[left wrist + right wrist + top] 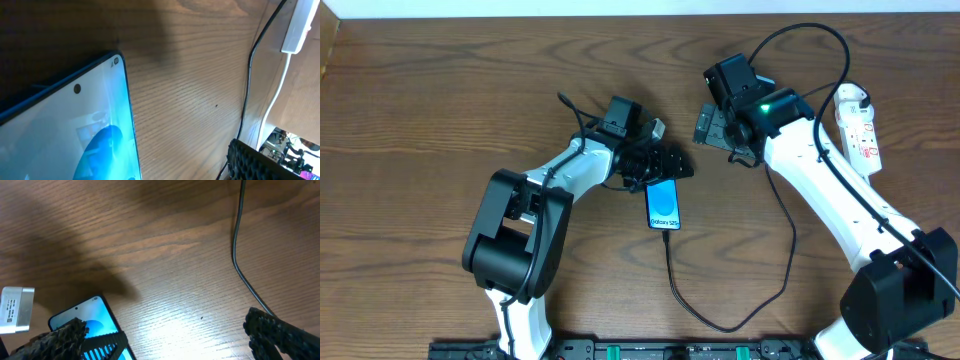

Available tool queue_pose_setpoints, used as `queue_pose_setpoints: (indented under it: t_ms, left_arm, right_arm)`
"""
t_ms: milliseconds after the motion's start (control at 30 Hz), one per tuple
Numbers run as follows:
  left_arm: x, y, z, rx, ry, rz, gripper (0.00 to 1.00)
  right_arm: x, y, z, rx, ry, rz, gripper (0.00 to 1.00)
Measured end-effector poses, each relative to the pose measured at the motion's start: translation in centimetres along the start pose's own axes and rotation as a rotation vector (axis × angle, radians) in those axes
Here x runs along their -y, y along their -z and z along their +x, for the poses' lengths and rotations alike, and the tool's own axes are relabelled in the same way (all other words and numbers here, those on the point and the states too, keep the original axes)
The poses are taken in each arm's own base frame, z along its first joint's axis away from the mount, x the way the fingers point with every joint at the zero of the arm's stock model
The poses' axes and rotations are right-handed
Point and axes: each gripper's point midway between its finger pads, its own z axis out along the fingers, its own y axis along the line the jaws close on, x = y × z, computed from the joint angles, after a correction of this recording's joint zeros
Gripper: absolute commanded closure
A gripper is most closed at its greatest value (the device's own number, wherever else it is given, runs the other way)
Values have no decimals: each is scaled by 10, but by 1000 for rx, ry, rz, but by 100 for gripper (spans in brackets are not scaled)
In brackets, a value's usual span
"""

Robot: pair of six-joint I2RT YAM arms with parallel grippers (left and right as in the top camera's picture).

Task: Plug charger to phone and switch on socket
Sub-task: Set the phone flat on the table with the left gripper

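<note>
I judge charger [668,260] plugged into phone [663,206]; socket [861,128] switch not yet flipped. Left claw [665,163] wide, right claw [712,128] wide, both empty.

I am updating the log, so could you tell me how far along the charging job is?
Looks done: the cable meets the phone's lower end. In hand: the left pincer sits by the phone's top. Left: the socket switch; the open right pincer is not at it.
</note>
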Motion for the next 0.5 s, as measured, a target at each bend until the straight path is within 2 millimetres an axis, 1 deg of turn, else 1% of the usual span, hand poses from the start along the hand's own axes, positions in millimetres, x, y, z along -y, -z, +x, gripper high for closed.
queue_pose_setpoints:
  t_ms: [500]
  left_arm:
    - [-6,4,5,-13,31,-45,13]
  right_arm:
    - [0,0,0,0,0,1,1]
